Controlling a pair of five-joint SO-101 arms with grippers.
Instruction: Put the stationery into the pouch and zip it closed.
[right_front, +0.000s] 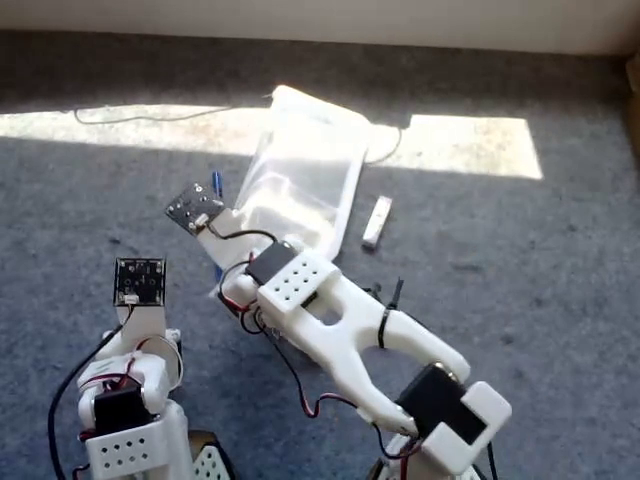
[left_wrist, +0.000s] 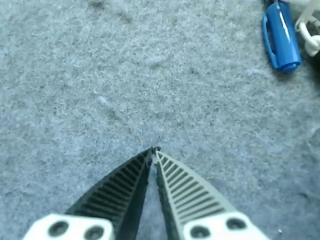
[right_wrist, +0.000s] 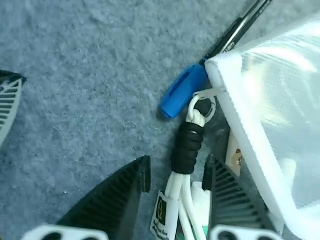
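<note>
The translucent white pouch (right_front: 300, 175) lies on the grey carpet, its mouth corner toward my right arm (right_front: 300, 290). In the right wrist view my right gripper (right_wrist: 177, 162) is open, with the pouch's black-beaded white pull cord (right_wrist: 187, 147) between its fingers, touching neither clearly. A blue pen cap (right_wrist: 182, 90) and a black pen (right_wrist: 240, 27) lie beside the pouch edge (right_wrist: 260, 110). A white stick-shaped item (right_front: 376, 222) rests to the pouch's right. My left gripper (left_wrist: 155, 150) is shut on nothing, low over bare carpet, with the blue cap (left_wrist: 282, 35) some way ahead of it.
My left arm (right_front: 140, 330) stands at the near left, close to the right arm's wrist. A thin cable (right_front: 150, 115) trails across a sunlit strip of carpet behind the pouch. Open carpet spreads to the right.
</note>
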